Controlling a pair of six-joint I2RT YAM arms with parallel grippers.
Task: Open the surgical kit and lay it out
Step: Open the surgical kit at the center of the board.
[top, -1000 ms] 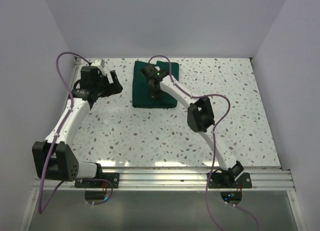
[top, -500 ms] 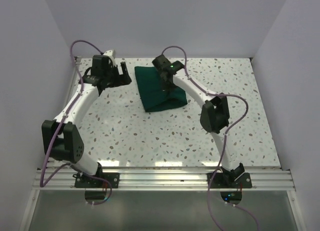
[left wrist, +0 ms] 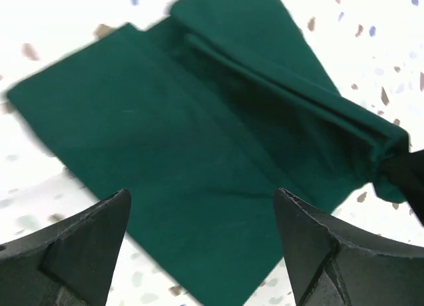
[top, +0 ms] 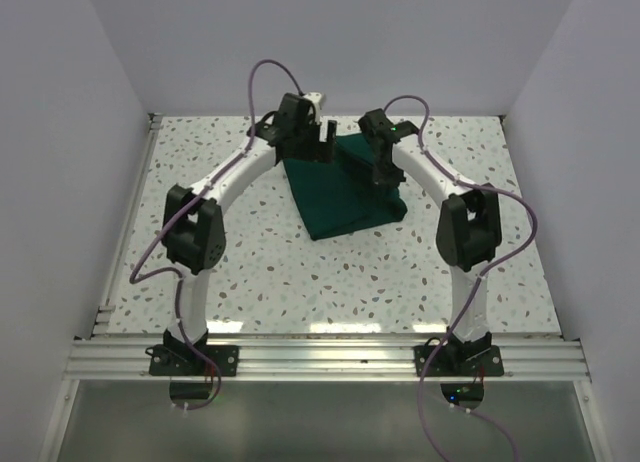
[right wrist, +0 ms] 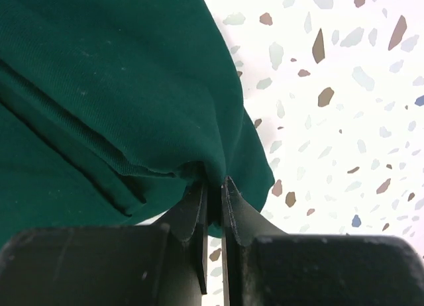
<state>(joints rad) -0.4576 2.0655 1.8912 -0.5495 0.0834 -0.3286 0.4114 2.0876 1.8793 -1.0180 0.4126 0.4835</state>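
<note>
Unseen interior of cloth wrap (top: 340, 197)

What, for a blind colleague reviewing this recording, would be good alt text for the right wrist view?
Close-up from the wrist: the right hand pinches a bunched edge of the dark green cloth wrap between its closed black fingers. The cloth fills the left and upper part of the picture, with creases running across it; the white speckled table shows on the right.
</note>
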